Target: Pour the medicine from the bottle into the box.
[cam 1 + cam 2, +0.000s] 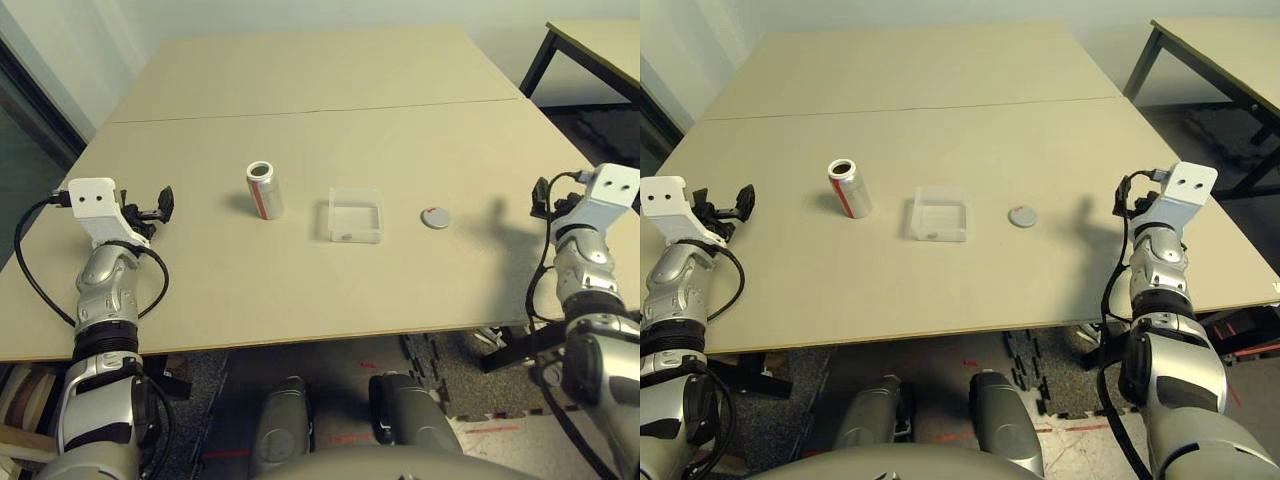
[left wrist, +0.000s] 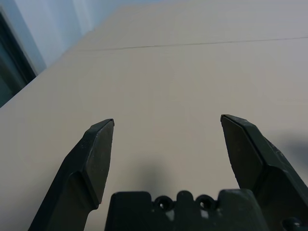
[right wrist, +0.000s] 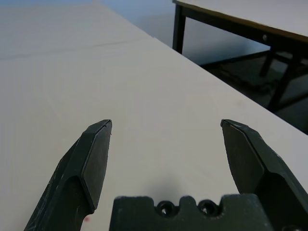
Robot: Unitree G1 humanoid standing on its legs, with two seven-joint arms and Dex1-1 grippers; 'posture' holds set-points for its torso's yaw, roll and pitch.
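The bottle (image 1: 265, 190) stands upright left of the table's middle, silver-grey with a red-marked label, its mouth uncovered. To its right sits the box (image 1: 356, 215), a clear shallow tray. A tiny greyish speck (image 1: 343, 237), perhaps the medicine, lies in the box's near left corner. My left gripper (image 1: 163, 205) hovers well left of the bottle, open and holding nothing; its fingers (image 2: 98, 154) frame bare tabletop. My right gripper (image 1: 541, 195) is open at the table's right edge, far from the box, its fingers (image 3: 94, 159) over bare table.
A flat grey round cap (image 1: 435, 217) with a red mark lies right of the box. The beige table (image 1: 300, 100) has a seam across its middle. A second black-legged table (image 1: 600, 40) stands at the back right. Black cables loop off both wrists.
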